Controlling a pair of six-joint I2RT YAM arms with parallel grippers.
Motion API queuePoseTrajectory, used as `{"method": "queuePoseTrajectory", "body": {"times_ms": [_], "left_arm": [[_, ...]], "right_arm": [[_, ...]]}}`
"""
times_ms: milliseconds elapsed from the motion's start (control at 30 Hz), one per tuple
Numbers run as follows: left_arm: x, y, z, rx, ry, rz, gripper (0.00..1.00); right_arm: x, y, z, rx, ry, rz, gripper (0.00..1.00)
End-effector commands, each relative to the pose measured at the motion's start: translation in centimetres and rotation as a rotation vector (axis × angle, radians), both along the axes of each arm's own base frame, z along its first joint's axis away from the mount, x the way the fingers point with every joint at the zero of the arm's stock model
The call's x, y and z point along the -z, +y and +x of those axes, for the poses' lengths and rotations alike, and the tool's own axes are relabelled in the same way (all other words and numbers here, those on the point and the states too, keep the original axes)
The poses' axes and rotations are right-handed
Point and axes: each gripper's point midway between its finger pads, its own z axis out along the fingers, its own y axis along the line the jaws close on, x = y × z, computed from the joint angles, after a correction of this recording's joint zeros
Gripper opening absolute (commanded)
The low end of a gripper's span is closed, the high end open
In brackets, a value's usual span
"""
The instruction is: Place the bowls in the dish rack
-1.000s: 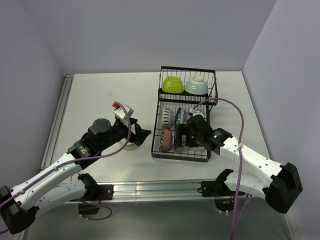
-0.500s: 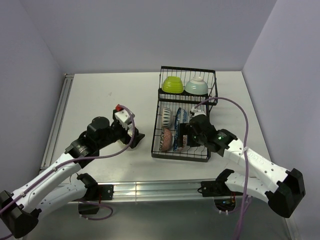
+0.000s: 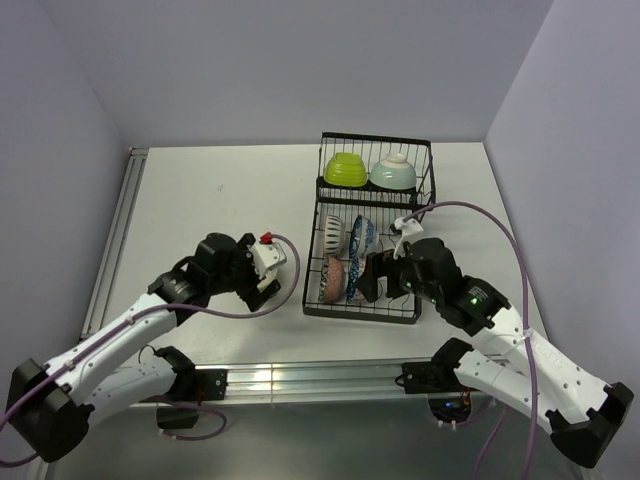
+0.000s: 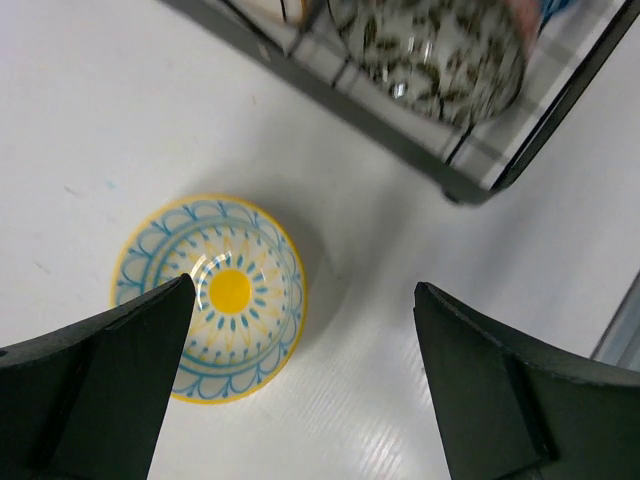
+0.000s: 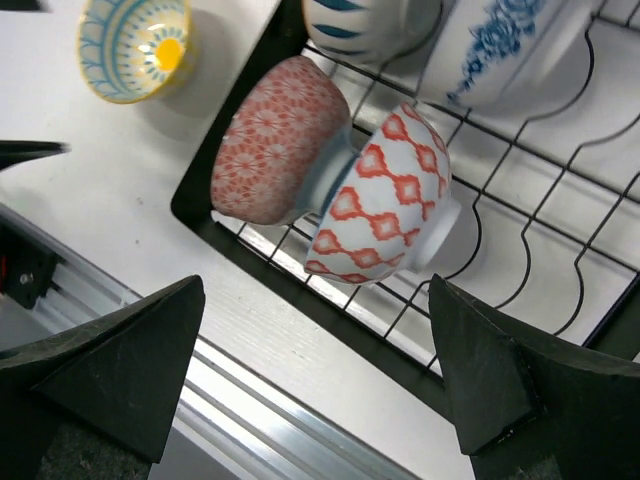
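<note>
The black wire dish rack (image 3: 360,313) holds a lime green bowl (image 3: 345,168) and a pale mint bowl (image 3: 393,172) in its raised far section. A striped bowl (image 3: 333,233), a blue patterned bowl (image 3: 363,235) and two red patterned bowls (image 5: 275,155) (image 5: 385,195) stand in the slots. A yellow and blue bowl (image 4: 210,295) stands upright on the table left of the rack. My left gripper (image 4: 300,400) is open above it, the bowl by its left finger. My right gripper (image 5: 320,380) is open and empty over the rack's near edge.
The rack's near left corner (image 4: 455,190) lies close to the right of the yellow bowl. An aluminium rail (image 3: 300,375) runs along the table's near edge. Grey walls close in the left, far and right sides. The right arm's cable (image 3: 470,215) arcs over the rack.
My left gripper has turned and come down over the yellow bowl, hiding it from the top camera. My right gripper has risen above the red bowls.
</note>
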Motion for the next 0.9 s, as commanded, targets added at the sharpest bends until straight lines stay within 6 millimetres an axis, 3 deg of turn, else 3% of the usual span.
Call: {"method": "queuePoseTrajectory", "body": {"times_ms": [0, 200, 267, 367, 567, 767, 800, 867], "left_arm": [[3.3, 1.4, 0.1, 0.065, 0.016, 0.159, 0.97], [6.4, 2.5, 1.2, 0.080, 0.010, 0.276, 0.96], [7.0, 2.6, 1.3, 0.104, 0.004, 0.299, 0.96], [8.0, 2.6, 1.6, 0.126, 0.001, 0.322, 0.95], [10.7, 2.9, 1.5, 0.176, 0.043, 0.396, 0.85], [12.3, 3.0, 0.4, 0.233, 0.081, 0.415, 0.52], [12.4, 3.1, 0.0, 0.243, 0.096, 0.417, 0.41], [12.2, 2.8, -0.4, 0.259, 0.108, 0.397, 0.26]], "right_arm": [[-4.3, 0.4, 0.7, -0.102, -0.194, 0.003, 1.00], [-8.1, -0.9, 1.2, -0.120, -0.353, -0.049, 1.00], [-9.1, -2.3, 2.1, -0.036, -0.384, -0.077, 1.00], [-9.6, -3.8, 2.7, 0.061, -0.390, -0.099, 1.00], [-9.3, -2.9, 0.7, -0.066, -0.350, -0.095, 0.98], [-9.0, -1.9, -1.0, -0.137, -0.287, -0.026, 0.95], [-9.1, -1.8, -1.1, -0.138, -0.279, -0.015, 0.95], [-9.0, -1.8, -1.3, -0.130, -0.253, 0.006, 0.94]]}}
